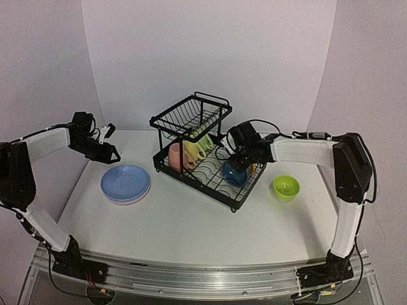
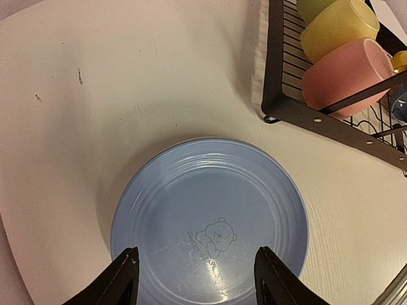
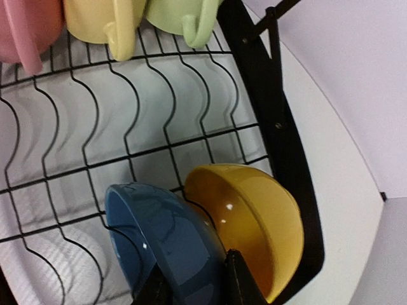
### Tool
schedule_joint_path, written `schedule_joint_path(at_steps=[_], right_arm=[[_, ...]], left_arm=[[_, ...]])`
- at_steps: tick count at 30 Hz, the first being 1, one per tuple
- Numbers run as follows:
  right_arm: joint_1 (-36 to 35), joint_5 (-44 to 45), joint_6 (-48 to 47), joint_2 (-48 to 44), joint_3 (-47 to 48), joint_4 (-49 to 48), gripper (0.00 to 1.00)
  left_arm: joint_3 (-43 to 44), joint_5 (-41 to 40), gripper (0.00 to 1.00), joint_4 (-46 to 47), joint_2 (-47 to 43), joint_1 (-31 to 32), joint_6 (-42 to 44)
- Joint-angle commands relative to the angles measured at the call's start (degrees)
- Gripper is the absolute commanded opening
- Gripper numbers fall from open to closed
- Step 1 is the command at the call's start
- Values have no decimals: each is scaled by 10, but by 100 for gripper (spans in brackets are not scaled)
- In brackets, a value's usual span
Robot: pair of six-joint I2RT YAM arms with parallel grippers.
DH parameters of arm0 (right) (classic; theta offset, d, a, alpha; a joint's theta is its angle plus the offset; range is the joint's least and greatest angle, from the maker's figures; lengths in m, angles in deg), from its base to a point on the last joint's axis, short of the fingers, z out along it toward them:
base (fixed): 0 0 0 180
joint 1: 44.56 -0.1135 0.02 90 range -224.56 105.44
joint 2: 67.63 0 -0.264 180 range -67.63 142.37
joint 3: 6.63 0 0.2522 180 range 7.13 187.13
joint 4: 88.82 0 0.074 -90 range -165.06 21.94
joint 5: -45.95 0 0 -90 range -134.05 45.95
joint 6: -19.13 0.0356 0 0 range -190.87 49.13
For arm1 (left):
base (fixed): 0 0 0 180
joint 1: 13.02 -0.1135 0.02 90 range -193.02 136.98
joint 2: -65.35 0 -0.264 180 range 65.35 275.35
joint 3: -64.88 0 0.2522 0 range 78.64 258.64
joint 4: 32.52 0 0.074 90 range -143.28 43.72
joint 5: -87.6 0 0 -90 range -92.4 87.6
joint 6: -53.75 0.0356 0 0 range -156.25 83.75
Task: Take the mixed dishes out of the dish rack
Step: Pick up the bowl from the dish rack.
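The black wire dish rack (image 1: 202, 184) stands mid-table. Pink (image 2: 346, 73), yellow (image 2: 337, 28) and pale-green (image 3: 172, 13) mugs lie in a row on its lower tray. A blue bowl (image 3: 159, 222) and a yellow bowl (image 3: 254, 216) stand on edge at the tray's right end. My right gripper (image 3: 194, 273) is shut on the blue bowl's wall, one finger inside it and one between the two bowls. A blue plate (image 2: 210, 210) lies flat on the table left of the rack. My left gripper (image 2: 196, 251) hovers open above the plate's far left edge, holding nothing.
A green bowl (image 1: 285, 187) sits upright on the table to the right of the rack. The rack's raised upper basket (image 1: 191, 114) holds nothing that I can see. White walls close in the back and both sides.
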Motion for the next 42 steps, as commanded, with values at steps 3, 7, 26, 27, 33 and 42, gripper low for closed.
schedule_joint_path(at_steps=[3,7,26,27,33,42], right_arm=[[-25,92,-60,1,25,-42,2],[-37,161,-98,4,34,-67,0],[-53,230,-195,-74,6,-194,0],[-53,237,-201,-73,4,-201,0],[-68,296,-289,-48,-29,-331,0],[-93,345,-425,-5,-56,-503,0]], left_arm=[[6,-5,62,8,-18,1,9],[6,-5,62,8,-18,1,11],[7,-2,63,13,-15,1,12],[8,-1,63,13,-15,0,12],[11,-1,63,11,-15,1,12],[13,-1,63,6,-16,1,19]])
